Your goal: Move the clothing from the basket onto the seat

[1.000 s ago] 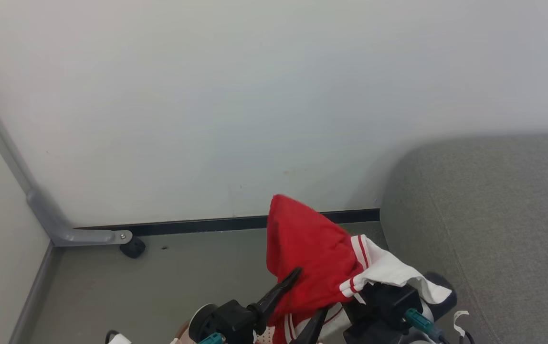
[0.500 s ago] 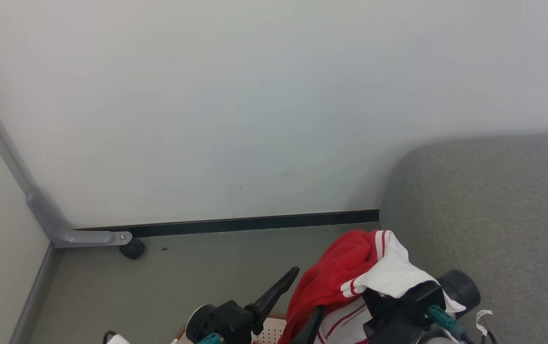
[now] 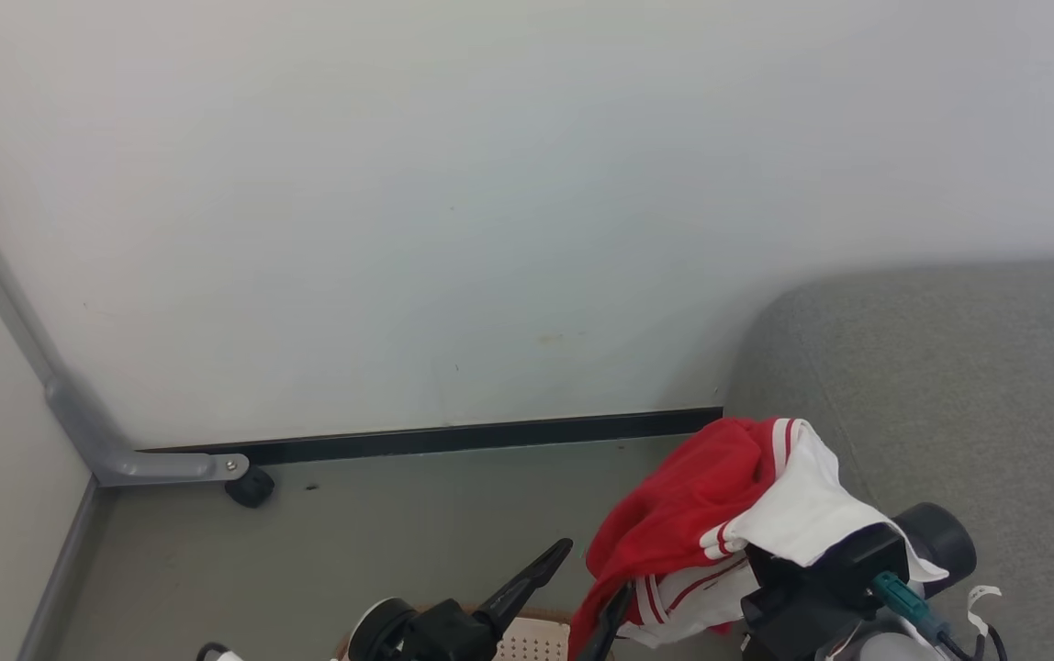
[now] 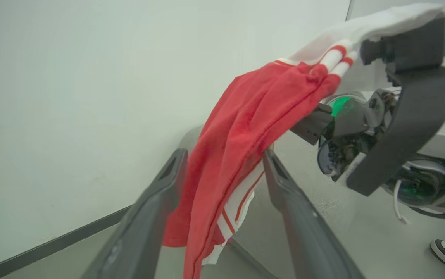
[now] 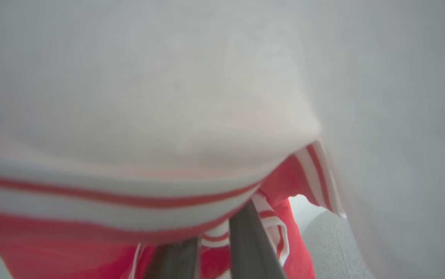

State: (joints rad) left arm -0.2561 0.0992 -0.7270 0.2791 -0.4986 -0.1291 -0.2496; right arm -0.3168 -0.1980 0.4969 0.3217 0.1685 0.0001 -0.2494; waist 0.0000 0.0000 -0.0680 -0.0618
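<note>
The red-and-white garment (image 3: pixel 701 514) hung in the air from our right hand (image 5: pixel 214 252), whose fingers were pressed together on a fold of it. Its white panel lay draped over the hand's body and its red part drooped towards the floor (image 3: pixel 353 551). It was clear of the laundry basket (image 3: pixel 536 644), whose perforated wall showed at the bottom edge of the head view. It hung just beside the rounded corner of the grey couch cushion (image 3: pixel 968 386), not yet over it. Our left hand (image 3: pixel 597 567) stood spread wide next to it. In that wrist's view the hanging cloth fell between the two fingers, and we could not tell whether it touched them.

We judged the garment light, soft and limp, so it would sag and fold wherever nothing held it up. It seemed neither fragile nor slippery. A bunched fold near the striped trim looked the surest place to pinch. The cloth lying over the right hand's body might cling on release, and the left hand could take the drooping red end.
</note>
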